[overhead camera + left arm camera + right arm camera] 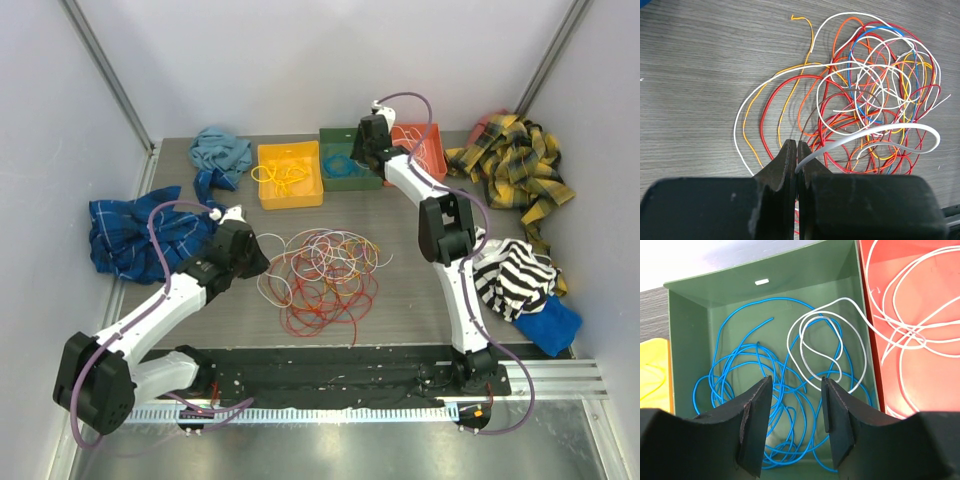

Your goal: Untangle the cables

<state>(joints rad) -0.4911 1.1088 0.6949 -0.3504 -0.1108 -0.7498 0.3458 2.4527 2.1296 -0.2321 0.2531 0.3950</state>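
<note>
Grey wood-grain table, plain white walls

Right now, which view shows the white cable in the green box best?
The right wrist view: the white cable loops over blue cables in the green box. The top external view shows the box, but only a bit of this cable; the left wrist view shows neither.

A yellow bin, green bin and red bin line the counter's top centre. Teal cloth and blue plaid cloth lie at left; yellow plaid cloth, striped cloth and blue cloth at right.
</note>
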